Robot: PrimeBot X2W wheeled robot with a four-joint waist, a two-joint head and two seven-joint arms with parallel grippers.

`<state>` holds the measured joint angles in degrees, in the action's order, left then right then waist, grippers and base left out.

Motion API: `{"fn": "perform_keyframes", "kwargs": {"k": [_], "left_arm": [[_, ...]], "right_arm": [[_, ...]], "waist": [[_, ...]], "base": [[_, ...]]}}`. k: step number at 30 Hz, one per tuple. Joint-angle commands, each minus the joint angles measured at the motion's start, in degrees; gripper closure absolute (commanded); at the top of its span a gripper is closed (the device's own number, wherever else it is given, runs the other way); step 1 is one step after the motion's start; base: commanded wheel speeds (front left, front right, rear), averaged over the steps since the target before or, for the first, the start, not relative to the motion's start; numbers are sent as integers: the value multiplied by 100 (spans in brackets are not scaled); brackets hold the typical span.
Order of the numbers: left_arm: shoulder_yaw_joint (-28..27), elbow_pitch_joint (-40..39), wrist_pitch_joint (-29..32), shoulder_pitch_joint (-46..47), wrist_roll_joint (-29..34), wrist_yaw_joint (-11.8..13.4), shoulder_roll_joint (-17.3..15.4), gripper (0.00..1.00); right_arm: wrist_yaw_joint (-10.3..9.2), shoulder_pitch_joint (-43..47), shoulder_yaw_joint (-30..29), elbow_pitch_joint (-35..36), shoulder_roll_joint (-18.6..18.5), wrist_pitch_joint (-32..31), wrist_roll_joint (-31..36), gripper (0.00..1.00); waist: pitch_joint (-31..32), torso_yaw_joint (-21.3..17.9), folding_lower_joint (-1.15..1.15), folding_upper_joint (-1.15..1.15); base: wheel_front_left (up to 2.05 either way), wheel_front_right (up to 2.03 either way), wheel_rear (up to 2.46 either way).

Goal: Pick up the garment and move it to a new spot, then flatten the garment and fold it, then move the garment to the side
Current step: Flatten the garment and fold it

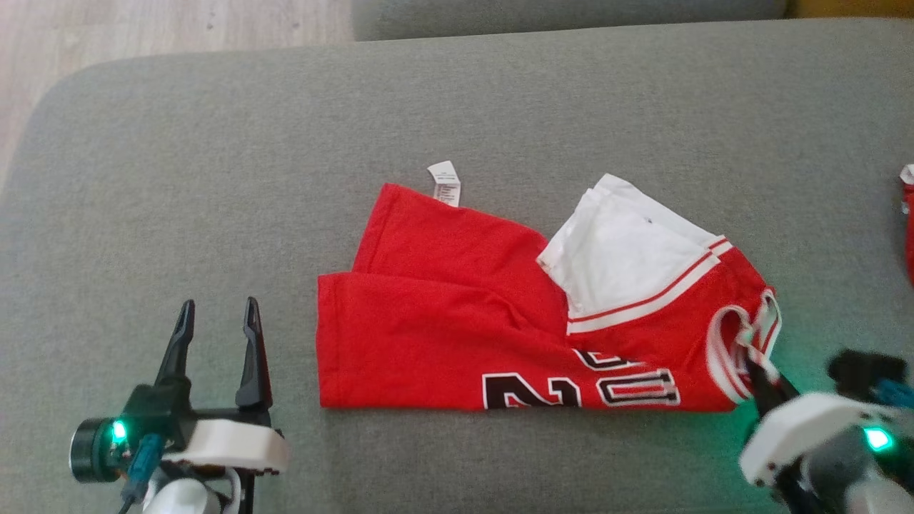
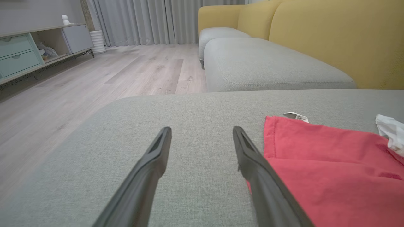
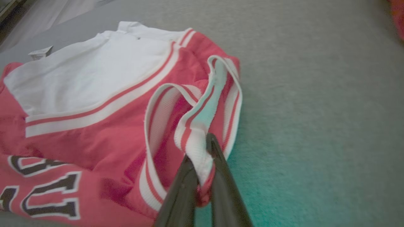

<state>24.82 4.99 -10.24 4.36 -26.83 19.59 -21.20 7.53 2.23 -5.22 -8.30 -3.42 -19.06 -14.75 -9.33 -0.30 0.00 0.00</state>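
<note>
- Head view, nearest at 8 o'clock: the left gripper (image 1: 219,303) hangs over the grey seat cushion (image 1: 214,143). Its two dark fingers are spread wide, holding nothing, and stand just beside the garment's hem.
- Head view, at 4 o'clock: the right gripper (image 1: 751,357) meets the garment's neck end, but the contact is too small to read here.
- The right wrist view gives that grip close up: the fingers are pinched together on the white, red-striped neck band (image 3: 195,126), which rises between them.
- The garment (image 1: 443,335), a red jersey with black-and-white numerals and a white panel, lies flat on the middle of the cushion.
- Its long axis runs from 9 o'clock to 3 o'clock in the head view, with the hem towards 9 and the neck towards 3.
- A white care label (image 1: 444,182) sticks out of its far edge at 12 o'clock.
- A second red item (image 1: 908,235) lies at the cushion's edge at 3 o'clock.
- The left wrist view adds the room beyond: a yellow sofa back (image 2: 331,37) at 1 o'clock, the wooden floor (image 2: 94,78), grey curtains (image 2: 151,22) and a sideboard (image 2: 19,53) at 10 o'clock.
</note>
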Motion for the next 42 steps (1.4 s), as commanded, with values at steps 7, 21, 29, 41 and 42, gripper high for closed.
{"fn": "perform_keyframes", "kwargs": {"k": [7,21,29,41,42], "left_arm": [[-199,-136,-67,297,-48,-6,-114,0],[-188,-146,15,231,-92,43,-207,0],[-158,-171,68,212,-107,63,-240,0],[-131,-204,114,162,-136,88,-290,0],[-127,-203,115,161,-137,88,-293,0]], "right_arm": [[-4,200,-518,-221,51,392,-713,0],[-4,-305,-266,813,-105,1595,322,0],[-4,-207,560,1609,-252,1360,332,0],[-4,-28,711,1810,-268,1185,221,0],[-4,-24,707,1812,-270,1178,220,0]], "waist": [[-2,-148,0,0],[77,-235,0,0],[142,-207,0,0],[198,-190,0,0],[202,-189,0,0]], "base": [[0,0,0],[0,0,0],[0,0,0],[0,0,0],[0,0,0]]}}
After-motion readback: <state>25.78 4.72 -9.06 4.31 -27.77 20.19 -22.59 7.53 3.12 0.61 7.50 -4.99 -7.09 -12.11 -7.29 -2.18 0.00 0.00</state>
